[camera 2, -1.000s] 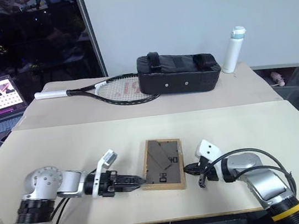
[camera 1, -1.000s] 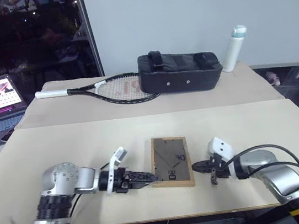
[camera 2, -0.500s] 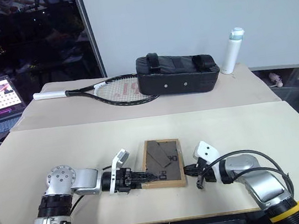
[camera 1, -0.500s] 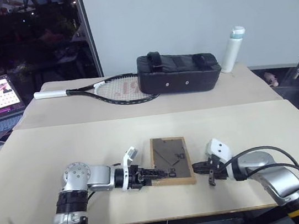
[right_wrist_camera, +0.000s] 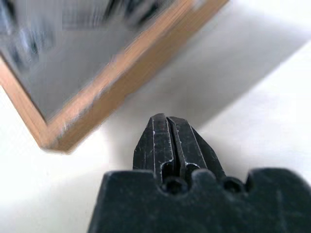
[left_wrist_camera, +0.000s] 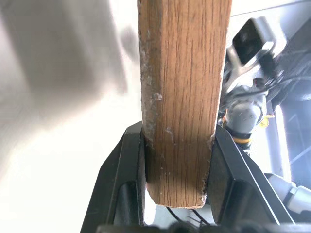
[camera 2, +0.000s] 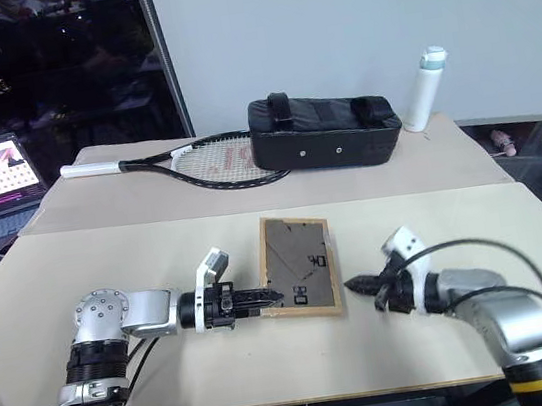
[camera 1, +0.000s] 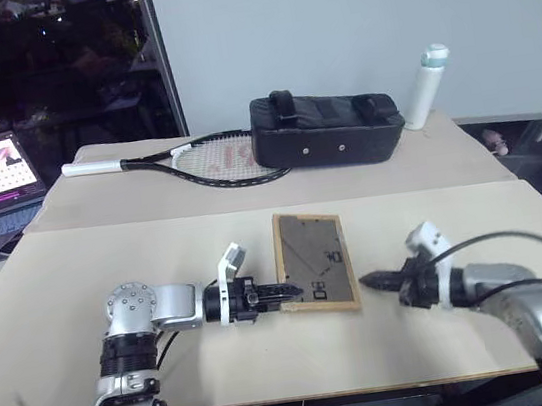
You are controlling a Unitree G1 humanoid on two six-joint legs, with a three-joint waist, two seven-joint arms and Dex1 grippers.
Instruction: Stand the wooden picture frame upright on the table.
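Two grippers flank the wooden picture frame (camera 1: 315, 274), which sits near the middle of the front half of the pale desk (camera 1: 158, 264) with its grey-brown backboard facing up, tilted off the surface. At the frame's 9 o'clock the left gripper (camera 1: 285, 291) clamps the light-wood edge between its black fingers (left_wrist_camera: 127, 179), the wood filling the gap. At the frame's 3 o'clock the right gripper (camera 1: 371, 280) hangs just beside the frame's corner without touching it, its fingers (right_wrist_camera: 165, 145) pressed together on nothing.
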